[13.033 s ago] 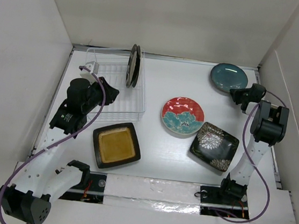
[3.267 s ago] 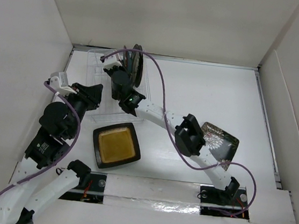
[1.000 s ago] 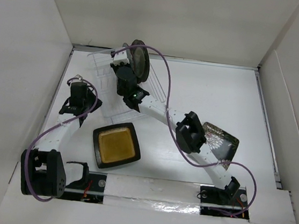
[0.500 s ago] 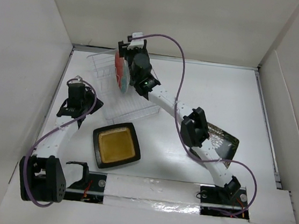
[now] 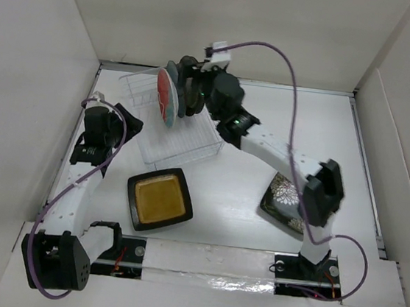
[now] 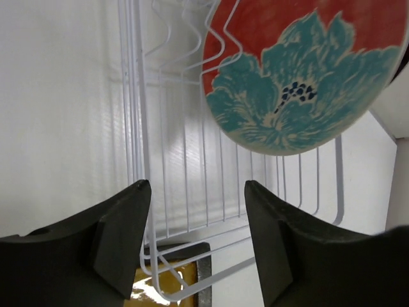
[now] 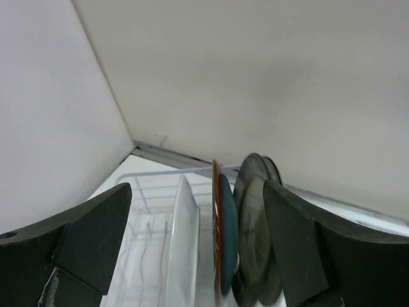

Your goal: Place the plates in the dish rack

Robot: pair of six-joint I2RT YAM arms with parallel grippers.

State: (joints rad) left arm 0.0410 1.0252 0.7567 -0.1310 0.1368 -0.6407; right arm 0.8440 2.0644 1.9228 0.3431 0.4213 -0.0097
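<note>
White table [image 5: 289, 133]: red-patterned plate [image 6: 300, 77] stands in the dish rack [image 6: 137, 96] beyond the open, empty left gripper [image 6: 196, 198]; the right wrist and top external views show neighbouring plates [image 7: 252, 236].

The dish rack [image 5: 188, 140], a basket of thin clear-white wire, sits at the far left of the counter, turned askew to its edges. Several round plates stand on edge in its far end, packed close. The red-patterned plate [image 5: 165, 96], with a teal flower on its face, looks toward the left wall, and the teal plate [image 7: 225, 236] stands just behind it. A dark plate [image 7: 255, 230] follows, and a pale plate [image 7: 182, 256] shows edge-on on the other side. The square dark-brown plate [image 5: 160, 199] with an amber centre lies flat just in front of the rack. The square black floral plate [image 5: 281, 203] lies well to the right, partly hidden.
</note>
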